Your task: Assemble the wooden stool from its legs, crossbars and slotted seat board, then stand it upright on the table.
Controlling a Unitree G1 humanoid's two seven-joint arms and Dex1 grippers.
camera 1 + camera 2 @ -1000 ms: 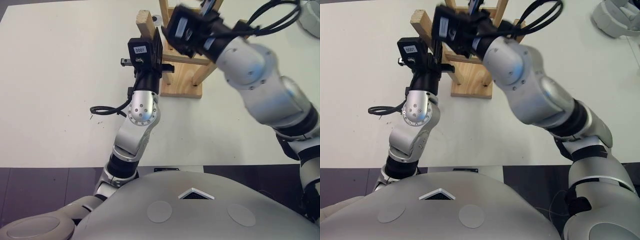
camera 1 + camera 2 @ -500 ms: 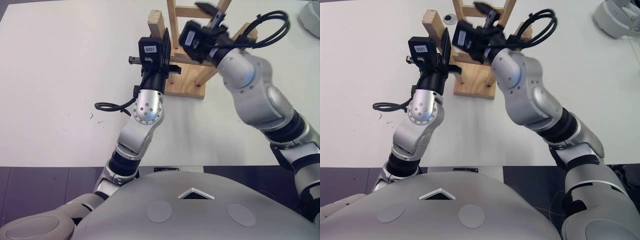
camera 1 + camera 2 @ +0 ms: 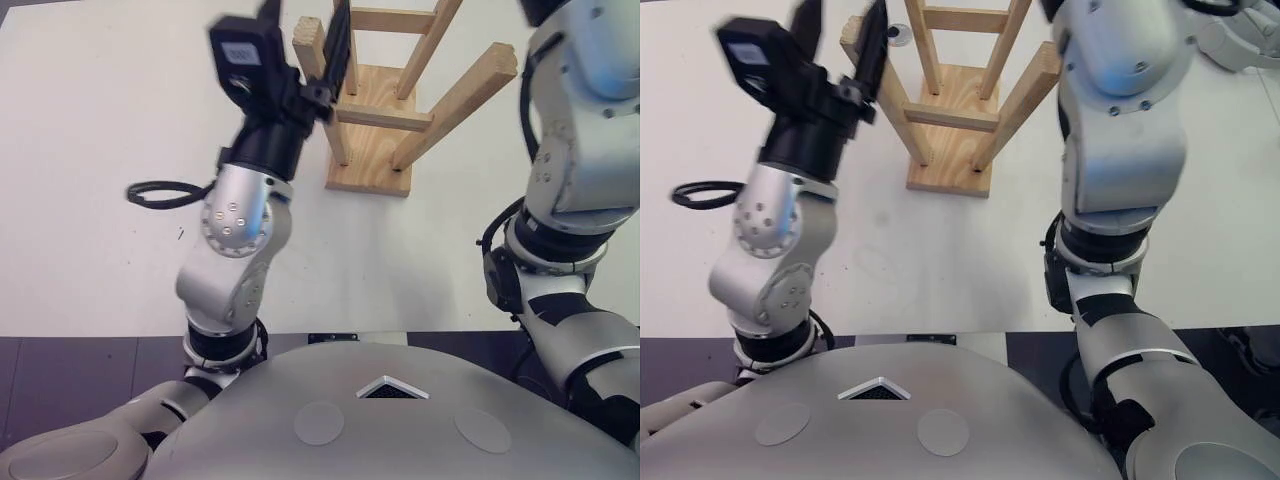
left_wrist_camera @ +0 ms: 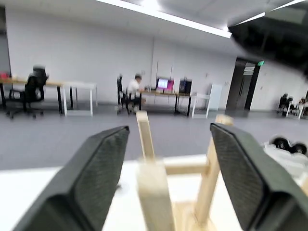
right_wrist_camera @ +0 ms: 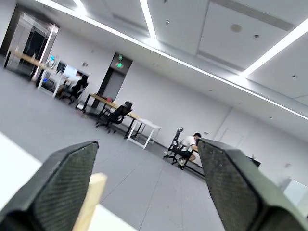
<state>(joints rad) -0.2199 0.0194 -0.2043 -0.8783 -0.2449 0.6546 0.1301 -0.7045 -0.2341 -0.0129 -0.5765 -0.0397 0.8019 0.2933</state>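
Here, the wooden stool [image 3: 372,118] stands upside down on the white surface [image 3: 100,150]. Its slotted seat board [image 3: 366,183] lies flat underneath, and four legs point up, joined by crossbars [image 3: 385,20].

The left claw [image 3: 304,22] is raised over the stool's near-left corner and spread wide. Its two dark fingers [image 4: 98,178] sit on either side of the top of the near-left leg [image 4: 153,192]. In the left wrist view there is clear space between the wood and each finger, so the claw has hold of nothing.

The right claw [image 5: 148,144] is also spread wide and carries nothing. Its padded fingers [image 5: 231,187] frame the room's floor, and the pale tip of a wooden leg [image 5: 94,190] shows low between them. That tip lies closer to one finger, but whether the two touch cannot be told.

Beyond the stool, a small round dark object [image 3: 900,38] lies on the surface just beside the far-left leg. A whitish-grey item [image 3: 1240,35] sits at the far right corner, well apart from the stool.
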